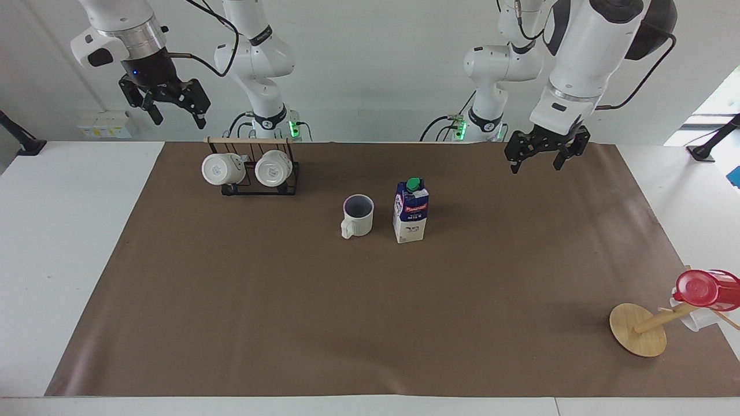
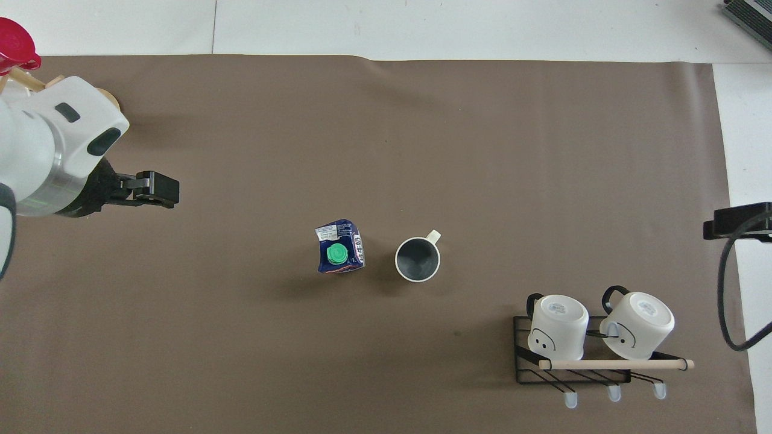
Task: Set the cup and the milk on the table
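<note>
The cup (image 1: 357, 215) (image 2: 417, 260) stands upright on the brown sheet of the table (image 1: 370, 323) (image 2: 458, 132), its dark inside facing up. Beside it, toward the left arm's end, the milk (image 1: 411, 212) (image 2: 339, 255) stands upright with its green cap on top. Nothing touches either one. My left gripper (image 1: 536, 167) (image 2: 158, 190) hangs open and empty over the sheet, well away from the milk toward the left arm's end. High up beyond the mug rack, at the sheet's edge, my right gripper (image 1: 179, 121) waits open and empty.
A black wire rack (image 1: 289, 184) (image 2: 522, 367) holding two white mugs stands near the right arm's base. A wooden peg stand (image 1: 637, 329) carrying a red cup (image 1: 705, 289) (image 2: 15, 48) sits at the sheet's corner farthest from the robots, at the left arm's end.
</note>
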